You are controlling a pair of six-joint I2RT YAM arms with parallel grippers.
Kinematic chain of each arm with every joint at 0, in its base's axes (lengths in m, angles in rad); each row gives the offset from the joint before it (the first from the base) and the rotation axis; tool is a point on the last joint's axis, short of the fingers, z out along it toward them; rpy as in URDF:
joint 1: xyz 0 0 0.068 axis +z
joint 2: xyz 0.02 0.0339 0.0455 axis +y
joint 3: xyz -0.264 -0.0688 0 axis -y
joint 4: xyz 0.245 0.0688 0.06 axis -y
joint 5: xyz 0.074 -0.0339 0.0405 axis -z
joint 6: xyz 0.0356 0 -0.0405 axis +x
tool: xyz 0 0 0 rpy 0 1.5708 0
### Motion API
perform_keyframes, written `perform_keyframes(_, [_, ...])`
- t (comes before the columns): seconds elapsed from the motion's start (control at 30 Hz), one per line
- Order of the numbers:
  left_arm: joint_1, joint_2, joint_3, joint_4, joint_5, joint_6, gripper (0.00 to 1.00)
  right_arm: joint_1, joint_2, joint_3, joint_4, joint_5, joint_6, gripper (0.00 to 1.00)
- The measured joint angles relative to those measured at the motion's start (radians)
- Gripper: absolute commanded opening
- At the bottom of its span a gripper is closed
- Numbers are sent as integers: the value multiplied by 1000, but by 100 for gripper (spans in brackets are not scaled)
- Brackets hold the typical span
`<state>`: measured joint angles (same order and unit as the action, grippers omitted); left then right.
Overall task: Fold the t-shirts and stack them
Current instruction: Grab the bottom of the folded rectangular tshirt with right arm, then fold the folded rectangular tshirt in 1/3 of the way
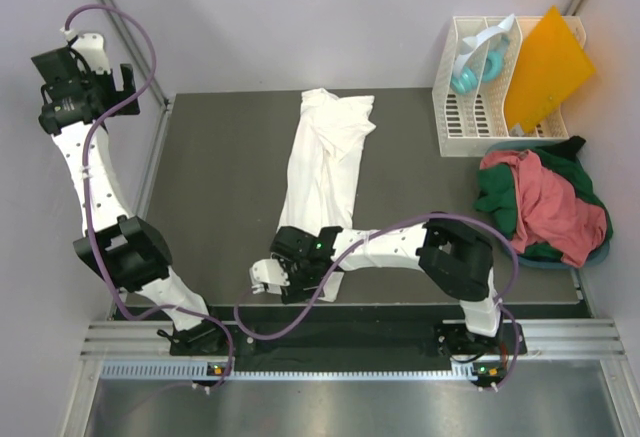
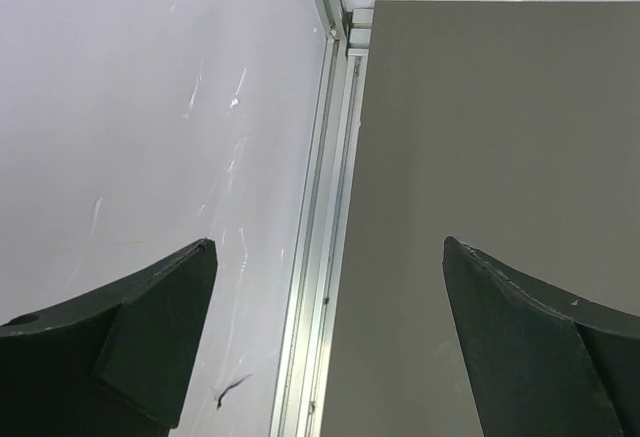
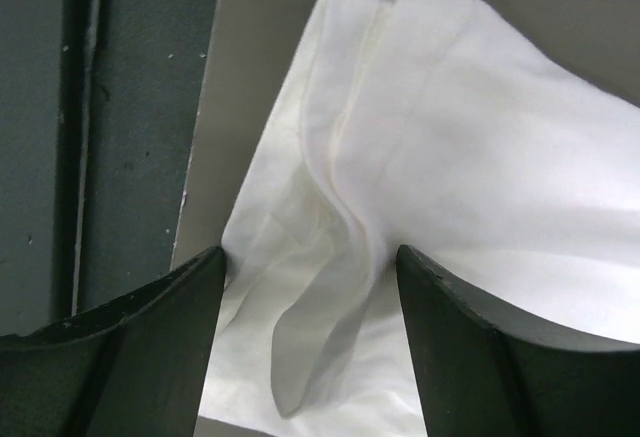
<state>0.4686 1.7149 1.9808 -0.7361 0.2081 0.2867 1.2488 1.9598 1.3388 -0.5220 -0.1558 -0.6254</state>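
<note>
**Loose cloth between the fingers could pull the fold apart**

Your right gripper [image 3: 310, 267] sits low over the near end of the white t-shirt [image 1: 325, 162]. Its fingers stand well apart and clamp nothing, but a raised crease of the cloth lies between them. If you lift or swing away sideways, a fingertip may catch that crease and drag the long fold open. Rising straight up looks like the safer way out.

The white t-shirt lies lengthwise down the middle of the table [image 1: 220, 187], folded narrow. Its near hem is close to the table's near edge, beside the rail [image 1: 350, 337]. A pull toward you could tip the hem over that edge. The purple cable [image 1: 300, 312] loops close by and might brush the cloth.

The left gripper [image 2: 330, 257] is spread as wide as it goes and empty. It is parked high by the far left corner, over the table's left edge (well apart from the shirt).

There is bare table on both sides of the shirt. On the right, room ends at the white rack [image 1: 470, 107] and at the salmon-red and green shirts [image 1: 545, 207], which are heaped and not yet folded.
</note>
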Motion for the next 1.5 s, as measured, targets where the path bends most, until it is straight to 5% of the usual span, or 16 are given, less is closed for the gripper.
perform_keyframes(0.2, [0,0,0,0,0,1,99,0,-2,-4,53,57,72,63])
perform_keyframes(0.33, [0,1,3,0,0,4,99,2,-2,-4,69,65,116,35])
perform_keyframes(0.63, [0,31,72,-2,-8,17,99,14,-1,-4,66,59,147,0])
perform_keyframes(1.0, [0,68,85,-2,-7,23,99,10,-37,18,-93,-54,76,0])
perform_keyframes(1.5, [0,69,80,2,3,-9,99,-110,-175,92,-183,-23,-128,0])
